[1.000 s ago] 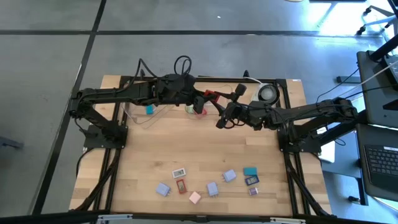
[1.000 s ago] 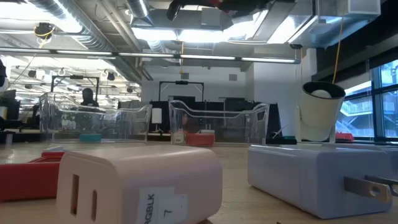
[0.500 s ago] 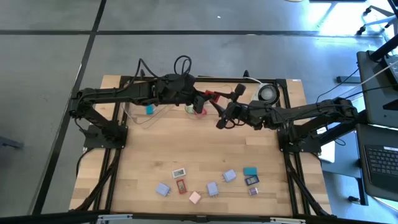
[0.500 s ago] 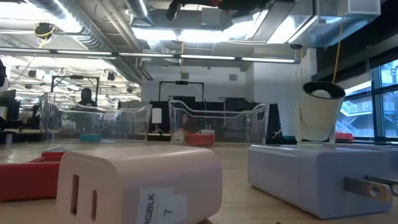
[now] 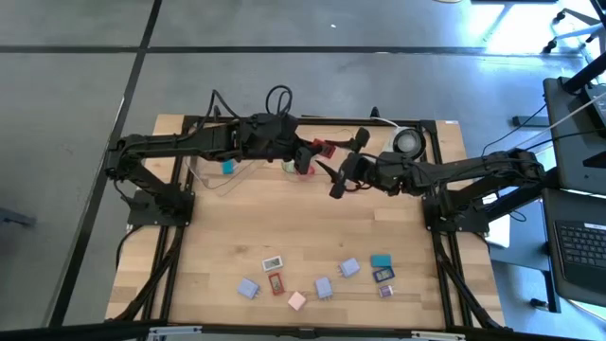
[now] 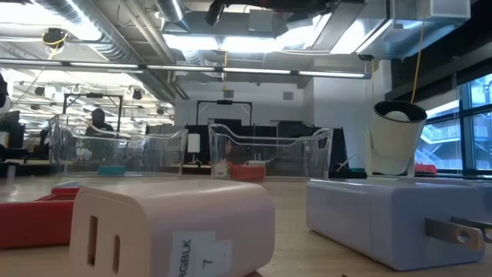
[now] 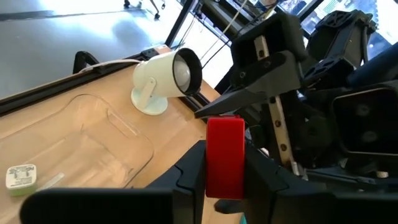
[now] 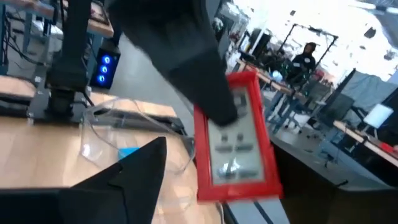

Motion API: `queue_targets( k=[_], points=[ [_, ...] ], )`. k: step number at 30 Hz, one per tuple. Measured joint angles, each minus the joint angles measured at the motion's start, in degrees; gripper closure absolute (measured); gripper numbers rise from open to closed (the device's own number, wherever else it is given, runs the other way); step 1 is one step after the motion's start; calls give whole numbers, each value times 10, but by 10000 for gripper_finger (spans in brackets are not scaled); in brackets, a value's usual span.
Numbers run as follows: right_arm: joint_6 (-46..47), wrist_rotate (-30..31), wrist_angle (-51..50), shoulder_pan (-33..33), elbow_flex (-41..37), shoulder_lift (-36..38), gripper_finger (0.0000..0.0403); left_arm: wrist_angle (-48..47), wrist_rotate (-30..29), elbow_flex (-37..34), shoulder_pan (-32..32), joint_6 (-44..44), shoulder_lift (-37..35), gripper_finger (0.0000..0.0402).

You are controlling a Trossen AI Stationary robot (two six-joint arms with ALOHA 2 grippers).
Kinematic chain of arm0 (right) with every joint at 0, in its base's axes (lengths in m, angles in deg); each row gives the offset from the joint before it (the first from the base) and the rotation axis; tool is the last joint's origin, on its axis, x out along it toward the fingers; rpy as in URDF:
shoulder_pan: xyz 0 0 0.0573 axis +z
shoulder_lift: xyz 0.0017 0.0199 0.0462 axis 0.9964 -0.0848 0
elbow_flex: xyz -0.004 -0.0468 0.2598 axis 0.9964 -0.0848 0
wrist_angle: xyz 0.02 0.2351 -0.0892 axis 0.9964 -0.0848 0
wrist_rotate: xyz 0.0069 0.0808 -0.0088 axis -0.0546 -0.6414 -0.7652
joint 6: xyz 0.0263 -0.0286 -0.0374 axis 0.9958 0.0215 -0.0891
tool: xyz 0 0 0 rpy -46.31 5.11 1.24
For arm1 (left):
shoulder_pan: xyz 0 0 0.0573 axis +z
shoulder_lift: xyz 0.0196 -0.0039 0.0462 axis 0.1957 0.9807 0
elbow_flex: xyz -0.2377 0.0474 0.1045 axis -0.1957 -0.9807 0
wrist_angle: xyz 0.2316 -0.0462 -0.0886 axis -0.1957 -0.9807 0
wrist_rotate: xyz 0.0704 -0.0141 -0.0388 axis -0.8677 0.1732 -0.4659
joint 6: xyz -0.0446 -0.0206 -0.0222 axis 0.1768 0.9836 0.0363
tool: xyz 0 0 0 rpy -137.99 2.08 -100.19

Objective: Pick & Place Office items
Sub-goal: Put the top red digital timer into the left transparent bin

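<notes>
Wooden surface (image 5: 237, 227), task partly done: a few items lie in the clear trays (image 5: 213, 170) at 12 o'clock, about nine blocks (image 5: 322, 279) remain at 6 o'clock; mid-air, the left hand (image 5: 317, 149) pinches a red block (image 7: 224, 155), long axis upright, while the right hand (image 5: 333, 180) spreads.

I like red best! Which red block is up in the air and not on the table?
The red block pinched in the left end effector, up by the clear trays. The other red block lies flat on the table's near side.
</notes>
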Motion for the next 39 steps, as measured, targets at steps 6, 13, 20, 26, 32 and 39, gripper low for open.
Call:
queue_targets(
  k=[6, 13, 20, 26, 32, 39],
  points=[
    [35, 51, -79, -2, 0, 27, 115, 2, -6, 0, 19, -2, -26, 335],
    [143, 54, -204, -2, 0, 66, 118, -80, -78, 1, 31, -42, -79, 334],
    [337, -49, -327, -2, 0, 66, 120, -364, -213, 1, 31, 17, -117, 334],
    [464, -109, -401, -2, 0, 51, 120, -613, -267, -55, 34, 168, -118, 334],
    [533, -115, -414, -2, 0, 31, 120, -593, -227, -182, 51, 215, -118, 334],
    [605, -147, -416, -1, 0, 8, 120, -468, -163, -329, 85, 204, -118, 334]
  ],
)
